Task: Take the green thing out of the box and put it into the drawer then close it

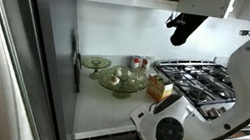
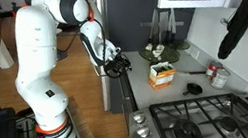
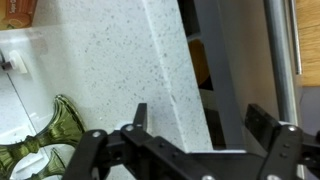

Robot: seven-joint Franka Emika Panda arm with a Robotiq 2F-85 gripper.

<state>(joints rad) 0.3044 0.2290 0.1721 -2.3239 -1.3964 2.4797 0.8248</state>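
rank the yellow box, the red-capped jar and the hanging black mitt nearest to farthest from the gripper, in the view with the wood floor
1. yellow box, on the counter just beyond the gripper
2. red-capped jar, farther along the counter
3. black mitt, hanging high above the jar

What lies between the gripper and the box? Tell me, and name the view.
Only a bare strip of white countertop, seen in an exterior view. The gripper hangs off its edge; the box stands on it.
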